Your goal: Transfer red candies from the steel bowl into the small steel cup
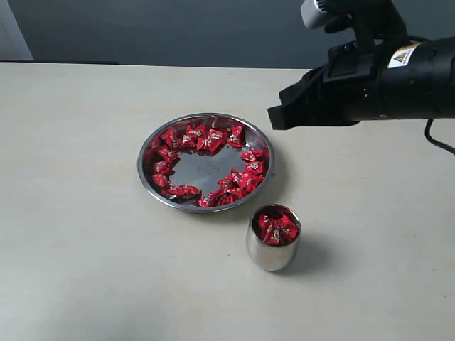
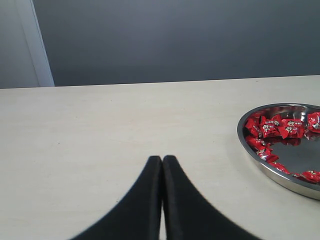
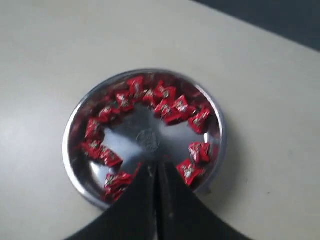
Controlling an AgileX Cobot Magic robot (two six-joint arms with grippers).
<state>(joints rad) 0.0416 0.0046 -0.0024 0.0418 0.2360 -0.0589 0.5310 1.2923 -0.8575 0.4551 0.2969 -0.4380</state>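
1. Nearest you, the small steel cup (image 1: pixel 272 250) stands upright on the pale table (image 1: pixel 78 241). It sits just in front of the bowl's near-right rim without touching it, and you can see a few red candies (image 1: pixel 276 229) piled up to its mouth
2. Just behind the cup lies the steel bowl (image 1: pixel 144 177), flat on the table. Many more red candies lie in a loose ring along its wall, and the shiny flat middle is bare
3. Your right gripper (image 1: pixel 273 118) hangs in the air beyond the bowl's far-right rim, well above the table. Its wrist view looks down into the bowl and shows the two black fingers (image 3: pixel 135 200) pressed together, with nothing visible between them and the tips over the candies by the rim
4. Your left gripper (image 2: pixel 162 161) is outside the exterior view. Its own camera shows its fingers closed tip to tip and empty, well above bare table, with part of the bowl and its candies off to one side
5. Farthest back, a dark grey wall (image 1: pixel 178 28) rises behind the table's far edge
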